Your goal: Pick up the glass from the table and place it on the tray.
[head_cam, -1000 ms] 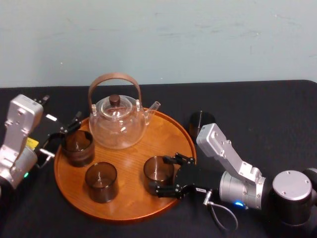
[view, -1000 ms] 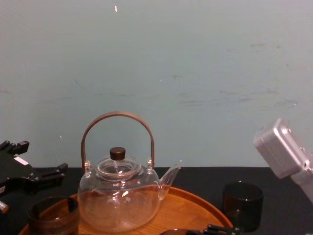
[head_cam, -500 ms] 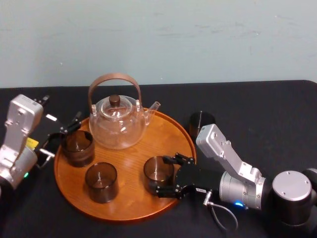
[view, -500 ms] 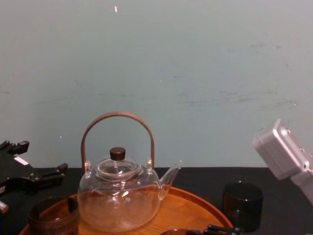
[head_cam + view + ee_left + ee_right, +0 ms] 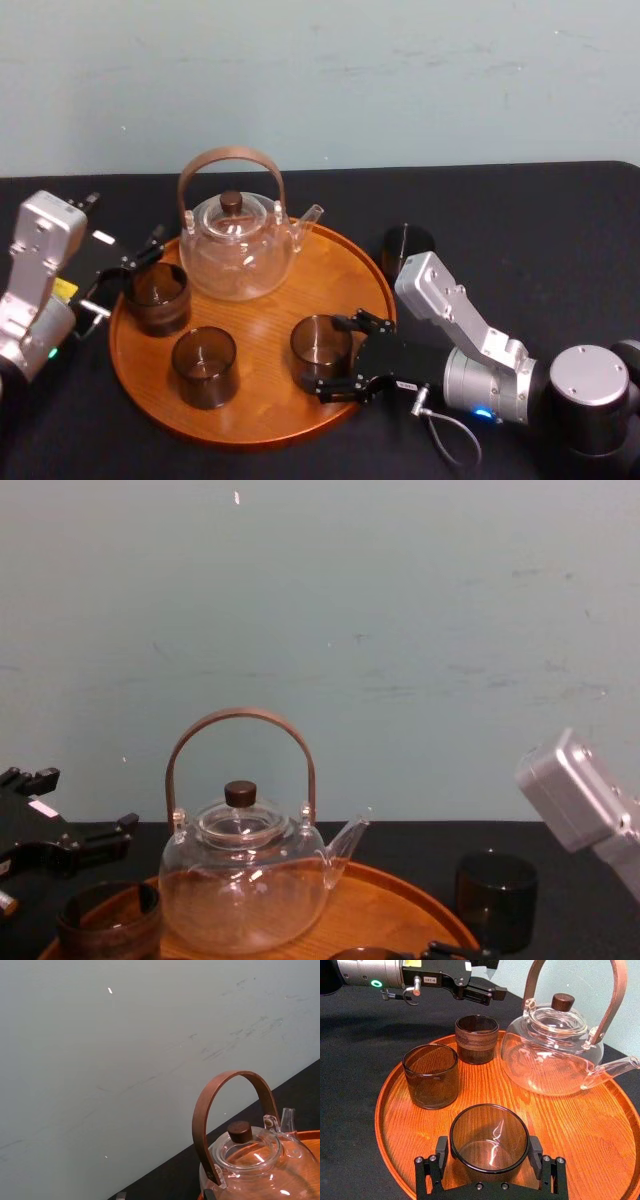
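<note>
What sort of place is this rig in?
Looks like a lab test bench staged as a tea service: black-covered table against a bare pale wall, with a glass teapot and glasses on a wooden tray.

chest view: tray (image 5: pixel 395 905) front cut off | left wrist view: teapot (image 5: pixel 250 1160) base cut off

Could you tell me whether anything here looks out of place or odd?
One dark glass stands off the tray, on the black table beside its right rim, while the right gripper is at another glass on the tray. Nothing is spilled.
</note>
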